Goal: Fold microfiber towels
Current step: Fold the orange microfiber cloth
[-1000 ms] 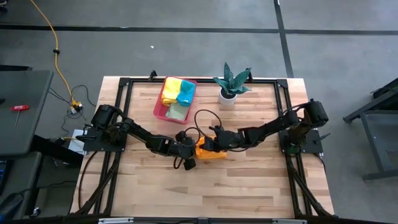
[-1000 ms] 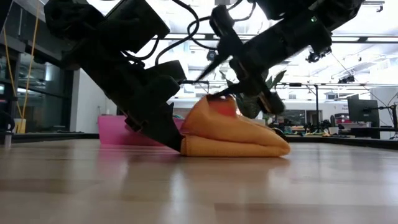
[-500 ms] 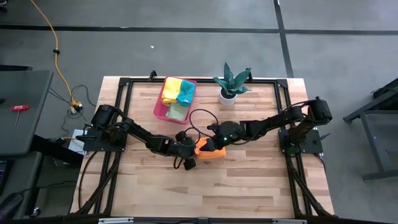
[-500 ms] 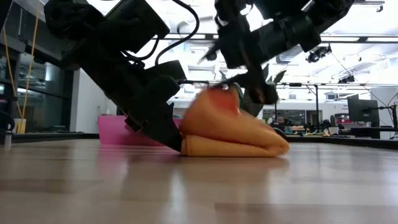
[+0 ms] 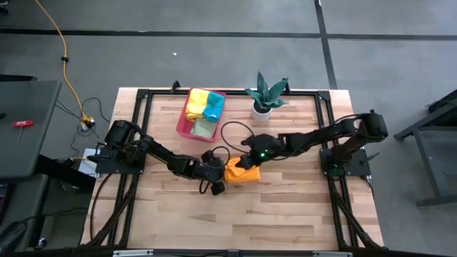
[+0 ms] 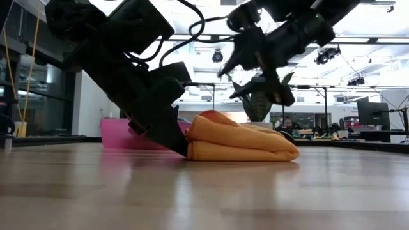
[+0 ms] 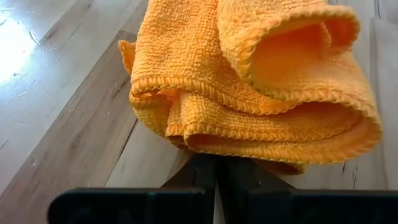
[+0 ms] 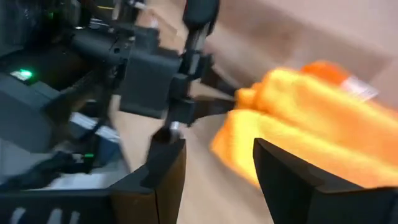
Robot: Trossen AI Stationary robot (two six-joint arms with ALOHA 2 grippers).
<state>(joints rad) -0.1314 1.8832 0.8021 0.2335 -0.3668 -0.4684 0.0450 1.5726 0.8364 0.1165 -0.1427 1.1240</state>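
An orange towel (image 5: pixel 241 172) lies folded in several layers on the table's middle; it also shows in the low view (image 6: pixel 239 142). My left gripper (image 5: pixel 220 171) is shut at the towel's left end, low by the table (image 6: pixel 182 148). My right gripper (image 5: pixel 248 158) hangs open and empty just above the towel (image 6: pixel 259 76); its wrist view shows its fingers apart over the towel (image 8: pixel 217 149). Yellow (image 5: pixel 196 102), teal (image 5: pixel 213 107) and light green (image 5: pixel 204 127) towels lie in the pink tray (image 5: pixel 181 123). My left gripper pinches the orange towel's left end at its lower layers (image 7: pixel 217 154) between its two shut fingers. The fingers slant down from the table's left, tips close to the table (image 6: pixel 184 151). The towel lies on the table, folded over, its upper fold (image 7: pixel 292 43) loose.
A potted plant (image 5: pixel 265 96) stands at the back, right of the pink tray. Black frame rails (image 5: pixel 143 135) run along the table's sides. Bare wood (image 5: pixel 243 214) lies toward the near edge.
My right gripper has let go of the towel's raised top fold, opened and risen clear of it. The fold, held up in a peak before, has dropped onto the layers below. The left gripper and the towel's left end have stayed put.
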